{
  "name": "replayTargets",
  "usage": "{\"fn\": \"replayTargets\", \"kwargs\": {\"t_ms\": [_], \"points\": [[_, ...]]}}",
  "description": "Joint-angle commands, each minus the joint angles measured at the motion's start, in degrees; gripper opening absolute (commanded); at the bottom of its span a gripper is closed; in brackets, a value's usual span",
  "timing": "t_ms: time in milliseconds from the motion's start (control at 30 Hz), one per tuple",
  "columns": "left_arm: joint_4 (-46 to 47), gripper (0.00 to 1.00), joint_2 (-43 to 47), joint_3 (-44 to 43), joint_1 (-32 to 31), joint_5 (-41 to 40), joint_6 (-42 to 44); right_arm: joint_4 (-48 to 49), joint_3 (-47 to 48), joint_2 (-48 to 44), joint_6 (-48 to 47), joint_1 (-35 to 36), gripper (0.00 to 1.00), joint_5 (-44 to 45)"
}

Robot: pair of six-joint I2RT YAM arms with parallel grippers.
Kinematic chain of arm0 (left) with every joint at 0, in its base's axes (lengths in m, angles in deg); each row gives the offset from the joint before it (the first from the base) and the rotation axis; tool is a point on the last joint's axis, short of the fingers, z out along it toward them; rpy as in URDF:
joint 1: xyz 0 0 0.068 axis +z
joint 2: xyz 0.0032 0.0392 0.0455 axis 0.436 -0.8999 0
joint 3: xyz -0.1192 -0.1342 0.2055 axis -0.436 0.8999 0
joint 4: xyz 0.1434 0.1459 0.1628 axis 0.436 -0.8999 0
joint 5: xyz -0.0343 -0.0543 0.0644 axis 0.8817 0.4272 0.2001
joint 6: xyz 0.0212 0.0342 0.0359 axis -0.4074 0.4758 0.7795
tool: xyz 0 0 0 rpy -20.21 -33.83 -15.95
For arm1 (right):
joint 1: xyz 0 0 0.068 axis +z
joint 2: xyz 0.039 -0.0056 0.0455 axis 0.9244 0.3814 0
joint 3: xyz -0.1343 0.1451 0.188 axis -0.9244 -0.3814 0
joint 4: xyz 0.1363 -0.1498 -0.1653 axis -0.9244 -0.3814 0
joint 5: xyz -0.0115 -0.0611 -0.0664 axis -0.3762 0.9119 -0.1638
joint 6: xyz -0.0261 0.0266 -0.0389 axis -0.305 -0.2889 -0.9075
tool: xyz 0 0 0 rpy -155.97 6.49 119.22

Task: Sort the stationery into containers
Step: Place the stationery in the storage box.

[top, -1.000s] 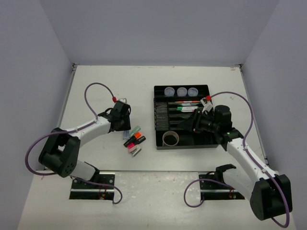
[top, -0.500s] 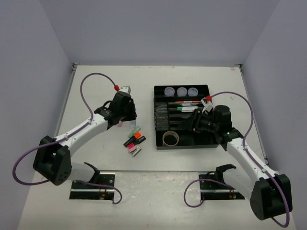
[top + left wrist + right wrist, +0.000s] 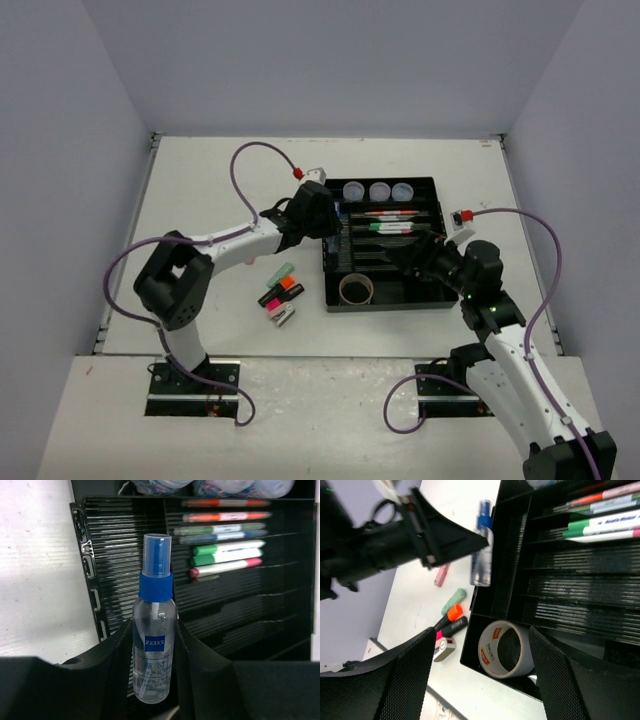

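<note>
Tray [image 3: 395,305] on worktop [image 3: 220,180], right of centre. Tubs [image 3: 379,190] in its far section. Pens [image 3: 395,220] in far-right slots. Tape roll [image 3: 356,290] in near-left section. Bottle [image 3: 154,645] over tray's left edge. Highlighters [image 3: 282,290] on worktop left of tray.

The left gripper [image 3: 154,642] holds a bottle [image 3: 155,615] with a blue cap. The bottle stands straight up, with one black finger on each side. Behind it is the black tray [image 3: 120,555]. Pens [image 3: 225,545] lie in the tray at 2 o'clock. Tubs [image 3: 220,486] peek in at 12 o'clock. The white table [image 3: 35,570] shows at 9 o'clock.
</note>
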Motion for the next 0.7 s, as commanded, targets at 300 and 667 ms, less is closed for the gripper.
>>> {"fn": "replayTargets", "kwargs": {"t_ms": [300, 667], "points": [[-0.01, 0.71, -4.26, -6.36, 0.1, -1.35, -1.73, -2.02, -0.57, -1.89, -1.2, -0.11, 0.77, 4.04], [-15.96, 0.93, 8.92, -4.92, 3.7, -14.87, 4.1, -1.94, -0.62, -1.61, -2.17, -0.11, 0.77, 2.41]]}}
